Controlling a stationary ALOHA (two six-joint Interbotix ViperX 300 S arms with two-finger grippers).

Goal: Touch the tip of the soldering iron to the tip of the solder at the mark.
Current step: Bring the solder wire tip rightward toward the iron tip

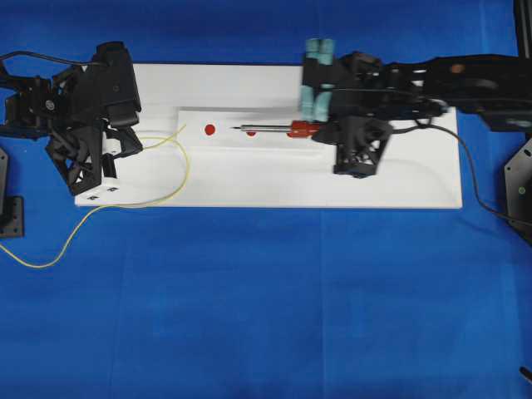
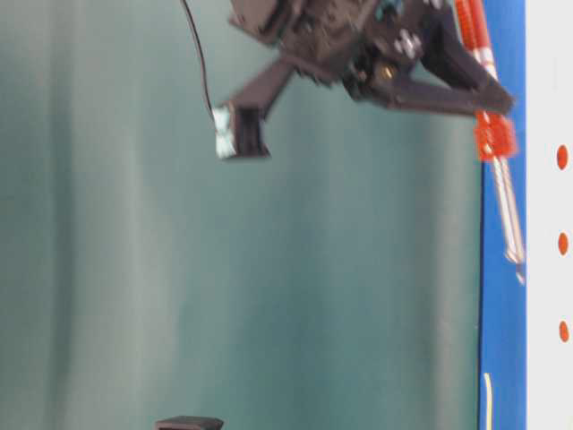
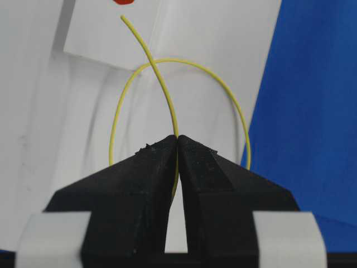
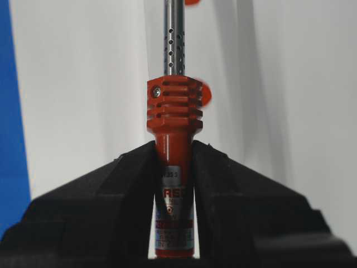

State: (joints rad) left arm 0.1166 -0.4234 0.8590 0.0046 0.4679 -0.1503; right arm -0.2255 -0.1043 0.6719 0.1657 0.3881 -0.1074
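Overhead hides what wrist views show: left tool pinching solder, right tool clamping soldering iron.

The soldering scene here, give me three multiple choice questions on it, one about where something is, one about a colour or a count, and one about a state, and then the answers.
1. Where does the tip of the soldering iron lie?
A. over the white board
B. over the blue cloth
C. inside a cup

2. What colour is the solder?
A. green
B. yellow
C. black

3. How does the right gripper stand?
A. wide open and empty
B. shut on the solder
C. shut on the soldering iron

Answers:
1 A: overhead, the tip points left above the white board, short of the red mark.
2 B: the left wrist view shows a thin yellow wire in the left gripper.
3 C: the right wrist view shows both fingers pressed against the red handle.
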